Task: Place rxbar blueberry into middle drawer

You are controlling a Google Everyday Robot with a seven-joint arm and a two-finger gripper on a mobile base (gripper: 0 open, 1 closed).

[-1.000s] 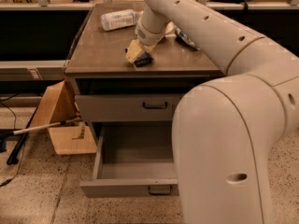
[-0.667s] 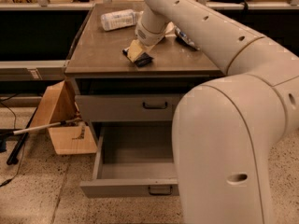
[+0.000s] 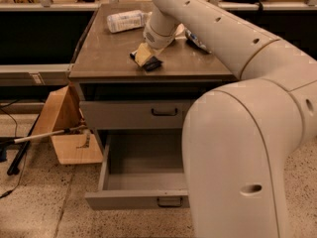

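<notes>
The rxbar blueberry (image 3: pixel 152 64) is a small dark bar lying on the brown cabinet top (image 3: pixel 109 58), near the middle. My gripper (image 3: pixel 143 56) is down on the bar, tan at its tip, and covers most of it; dark ends show on both sides. The middle drawer (image 3: pixel 133 198) is pulled out wide below, grey and with nothing showing in the part I see. My big white arm hides its right half.
The upper drawer (image 3: pixel 124 115) is shut. A white bottle (image 3: pixel 126 20) lies at the back of the top. A blue-silver can (image 3: pixel 198 39) lies behind my arm. A cardboard box (image 3: pixel 62 118) and a pale stick (image 3: pixel 44 135) are on the floor at left.
</notes>
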